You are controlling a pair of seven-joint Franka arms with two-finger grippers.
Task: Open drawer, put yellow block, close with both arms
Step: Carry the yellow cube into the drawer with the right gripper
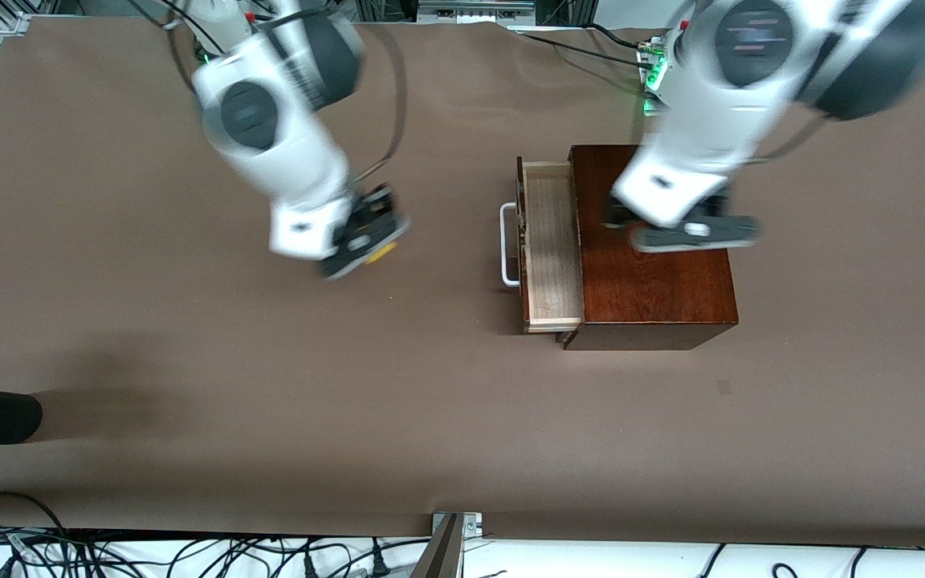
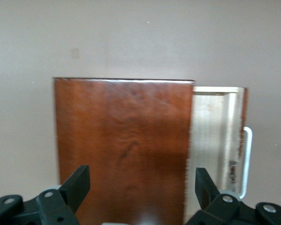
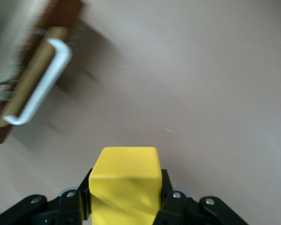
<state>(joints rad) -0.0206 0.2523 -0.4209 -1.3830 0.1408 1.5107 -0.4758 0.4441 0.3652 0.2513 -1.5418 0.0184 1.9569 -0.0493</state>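
1. The drawer [image 1: 552, 245] stands pulled out of the box [image 1: 655, 273].
2. Right gripper [image 1: 366, 241], over bare table [image 1: 189, 361], is clamped on the yellow block [image 3: 125, 185]; placing remains.
3. Left gripper [image 2: 140, 187] hovers over the box, fingers spread, empty; closing remains.

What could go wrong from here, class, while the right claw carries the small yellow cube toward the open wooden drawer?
1. The right claw grips only the upper part of the small yellow cube; it might slip out over the brown table.
2. The pale wooden drawer shows a narrow opening beside the glossy mahogany box; a release off target could hit its rim.
3. The left claw, open, hovers over that box and might collide with the right arm.
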